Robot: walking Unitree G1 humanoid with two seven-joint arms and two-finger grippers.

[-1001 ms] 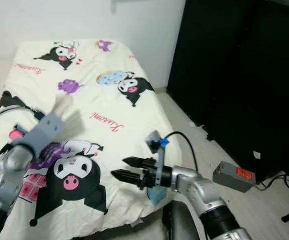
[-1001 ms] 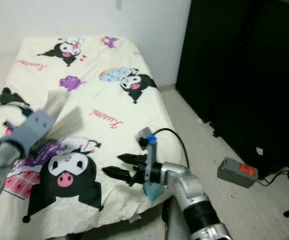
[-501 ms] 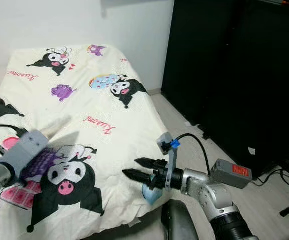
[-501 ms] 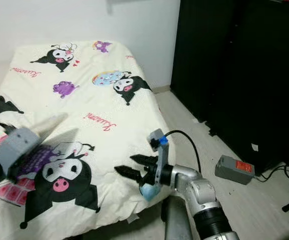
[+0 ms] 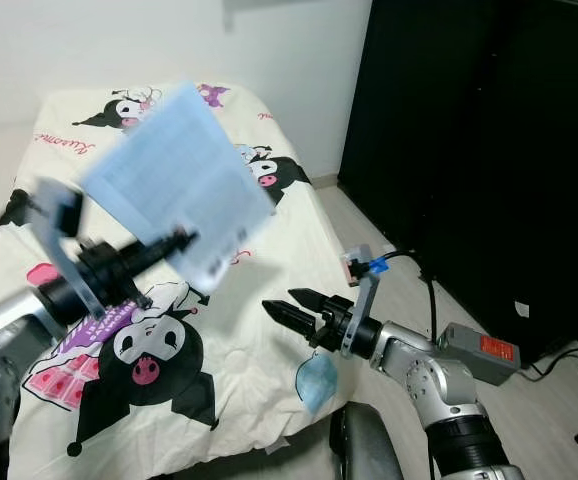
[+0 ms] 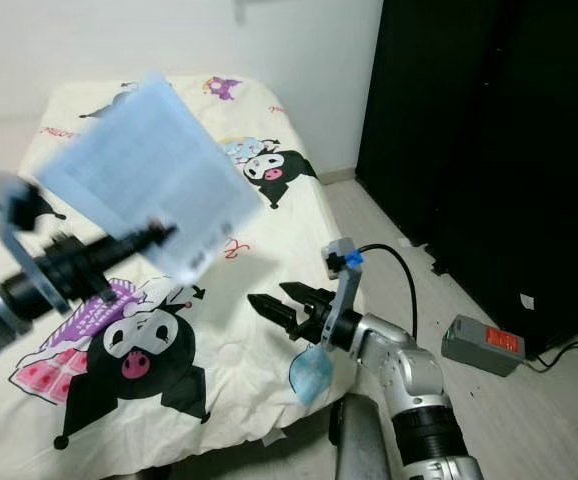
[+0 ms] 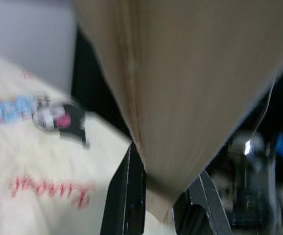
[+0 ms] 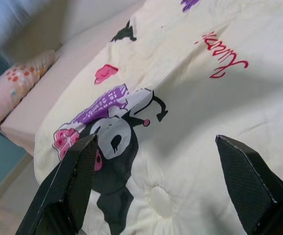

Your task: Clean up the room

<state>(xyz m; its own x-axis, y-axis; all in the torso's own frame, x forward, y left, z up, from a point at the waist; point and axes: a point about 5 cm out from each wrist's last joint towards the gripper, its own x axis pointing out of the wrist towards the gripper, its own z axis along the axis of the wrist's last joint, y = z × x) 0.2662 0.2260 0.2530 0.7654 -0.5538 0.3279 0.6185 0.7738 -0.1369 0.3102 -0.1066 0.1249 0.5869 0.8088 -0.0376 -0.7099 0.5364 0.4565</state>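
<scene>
My left gripper (image 5: 174, 240) is shut on a thin light-blue booklet (image 5: 177, 183), held up in the air above the bed and tilted. The left wrist view shows the booklet (image 7: 190, 88) pinched between the black fingers (image 7: 131, 196). My right gripper (image 5: 287, 306) is open and empty, reaching over the bed's near right edge. In the right wrist view its two fingers (image 8: 70, 181) spread wide above the cartoon-print bedspread (image 8: 190, 122).
The bed (image 5: 269, 250) has a cream cover with black cartoon figures. A tall black cabinet (image 5: 479, 150) stands at the right. A grey box with a red label (image 5: 481, 350) and cables lie on the floor. A pink pillow (image 8: 14, 83) lies beyond the bed's left side.
My left arm has swung the booklet up from low over the bed to high in the air. The right gripper shifted slightly right. The camera also moved.
</scene>
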